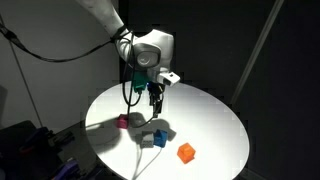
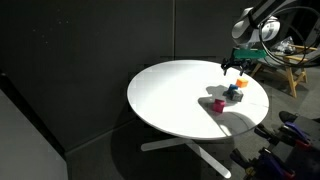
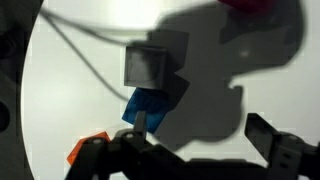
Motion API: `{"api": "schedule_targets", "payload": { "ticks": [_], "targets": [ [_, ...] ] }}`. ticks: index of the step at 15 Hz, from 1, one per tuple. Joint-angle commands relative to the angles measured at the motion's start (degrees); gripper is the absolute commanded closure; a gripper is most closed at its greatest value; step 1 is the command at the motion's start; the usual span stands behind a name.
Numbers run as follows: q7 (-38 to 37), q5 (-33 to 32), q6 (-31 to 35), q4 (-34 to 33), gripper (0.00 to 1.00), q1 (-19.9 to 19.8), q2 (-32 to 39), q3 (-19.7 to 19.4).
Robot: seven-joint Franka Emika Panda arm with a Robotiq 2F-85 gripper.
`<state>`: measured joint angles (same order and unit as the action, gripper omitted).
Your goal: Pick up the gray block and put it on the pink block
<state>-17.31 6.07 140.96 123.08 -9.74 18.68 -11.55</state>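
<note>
Nearest the wrist camera, the end effector [image 3: 190,150] is spread wide open and holds nothing. Just past its fingers a blue cube [image 3: 147,108] rests on the surface [image 1: 215,120]. The gray block [image 3: 147,65] sits just behind it, and the pink block [image 1: 123,121] lies farther off. The arm descends from above, wrist pointing straight down.

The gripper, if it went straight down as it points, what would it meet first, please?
Likely the blue block, roughly under the gripper; the gray block lies just beyond. Depth is unclear.
</note>
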Motion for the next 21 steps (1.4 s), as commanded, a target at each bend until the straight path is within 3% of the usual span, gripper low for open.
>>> {"api": "schedule_targets", "payload": {
  "ticks": [1, 21],
  "targets": [
    [0.1, -0.2, 1.8, -0.8, 0.0, 0.1, 2.9, -0.4],
    [0.4, -0.9, 5.8, -0.6, 0.0, 0.3, 10.0, -2.3]
  ]
}}
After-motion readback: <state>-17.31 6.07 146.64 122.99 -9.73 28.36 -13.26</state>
